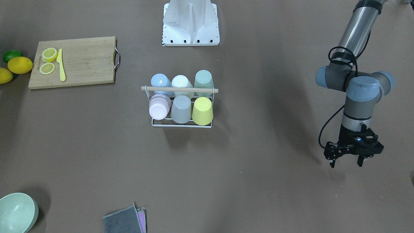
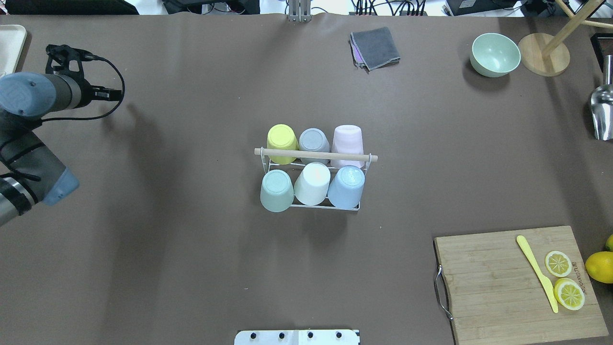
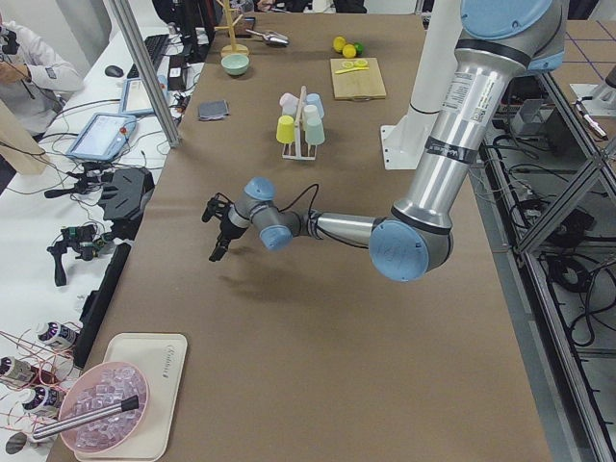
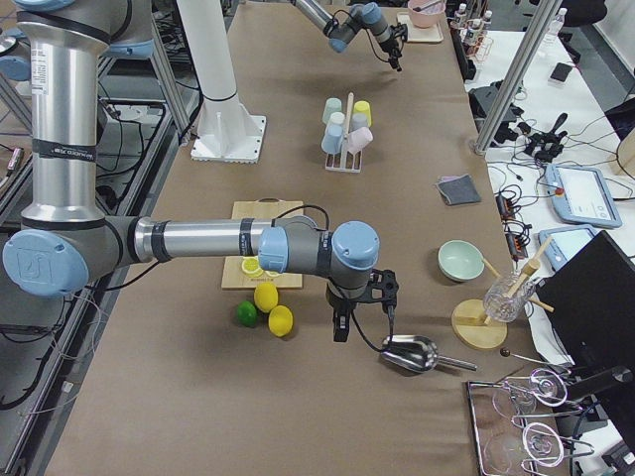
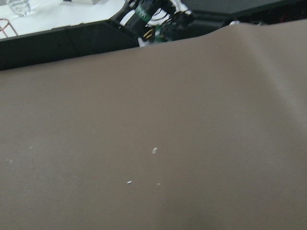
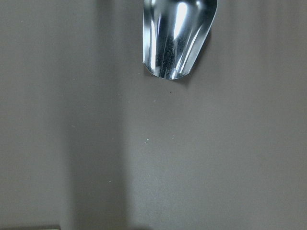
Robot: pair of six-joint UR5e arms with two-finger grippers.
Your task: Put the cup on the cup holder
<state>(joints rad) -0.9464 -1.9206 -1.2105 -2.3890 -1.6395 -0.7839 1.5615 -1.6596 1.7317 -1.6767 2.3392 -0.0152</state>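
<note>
The cup holder (image 2: pixel 316 155), a white wire rack with a wooden rod handle, stands at the table's middle; it also shows in the front view (image 1: pixel 179 89). Several cups sit upside down on it, among them a yellow cup (image 2: pixel 281 141), a pink cup (image 2: pixel 347 139) and a blue cup (image 2: pixel 346 187). My left gripper (image 1: pixel 346 163) is open and empty, hovering far off to the rack's side near the table's end (image 2: pixel 64 50). My right gripper (image 4: pixel 362 307) shows only in the exterior right view, above the table near the lemons; it is open.
A wooden cutting board (image 2: pixel 517 282) holds lemon slices and a yellow knife (image 2: pixel 536 273). Whole lemons (image 1: pixel 20 64) lie beside it. A green bowl (image 2: pixel 494 54), a grey cloth (image 2: pixel 375 47), a metal scoop (image 6: pixel 177 38) and a wooden stand (image 2: pixel 543 60) lie at the far side.
</note>
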